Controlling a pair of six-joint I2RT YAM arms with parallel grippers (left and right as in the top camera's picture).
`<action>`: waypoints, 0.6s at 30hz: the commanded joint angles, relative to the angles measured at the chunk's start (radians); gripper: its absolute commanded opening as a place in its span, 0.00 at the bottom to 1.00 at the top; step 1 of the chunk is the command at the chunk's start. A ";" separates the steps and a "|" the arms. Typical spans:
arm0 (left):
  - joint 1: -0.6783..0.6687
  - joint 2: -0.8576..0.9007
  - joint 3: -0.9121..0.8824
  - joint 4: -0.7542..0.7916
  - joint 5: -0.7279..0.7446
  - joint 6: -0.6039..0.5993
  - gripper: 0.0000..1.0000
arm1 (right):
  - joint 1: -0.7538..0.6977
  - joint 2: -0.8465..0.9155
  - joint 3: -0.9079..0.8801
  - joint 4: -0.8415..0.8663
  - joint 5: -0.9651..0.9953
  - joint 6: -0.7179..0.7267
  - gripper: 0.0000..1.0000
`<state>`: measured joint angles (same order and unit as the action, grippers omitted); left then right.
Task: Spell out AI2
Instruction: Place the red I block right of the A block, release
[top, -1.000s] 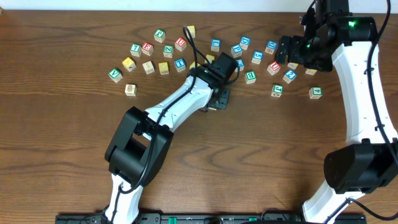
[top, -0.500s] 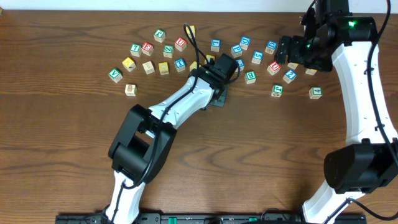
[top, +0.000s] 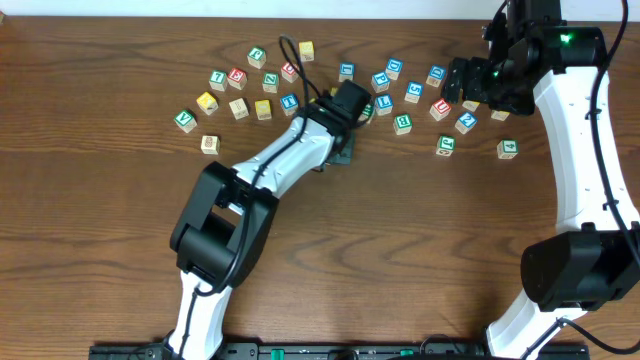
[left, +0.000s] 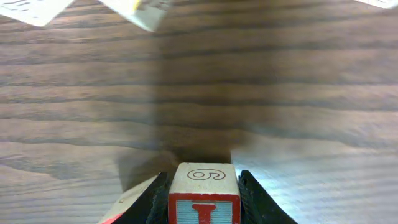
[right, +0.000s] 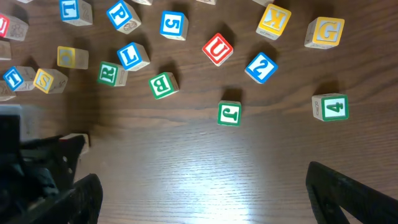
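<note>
Since AI2 needs an I, the left gripper (left: 203, 188) is clamped on a red-lettered block (left: 203, 177) (seemingly that I, 6 on the front side), with tabletop (left: 261, 93) just ahead for placing.

The table (top: 100, 250) is dark grained wood with a sheen. The block (left: 204, 177) is pale smooth wood, painted. The right arm (top: 575, 130) is glossy white plastic.
</note>
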<state>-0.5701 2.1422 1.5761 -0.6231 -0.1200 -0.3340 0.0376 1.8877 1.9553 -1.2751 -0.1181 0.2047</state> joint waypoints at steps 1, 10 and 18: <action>0.011 0.009 -0.005 0.002 -0.023 -0.024 0.25 | -0.003 -0.012 0.019 0.000 0.004 -0.003 0.99; 0.008 0.009 -0.005 -0.014 -0.019 -0.128 0.25 | -0.003 -0.012 0.019 0.000 0.004 -0.003 0.99; 0.008 0.009 -0.005 -0.039 -0.019 -0.272 0.26 | -0.003 -0.012 0.019 0.000 0.004 -0.003 0.99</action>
<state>-0.5610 2.1422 1.5761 -0.6506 -0.1268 -0.5182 0.0376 1.8877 1.9553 -1.2751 -0.1181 0.2047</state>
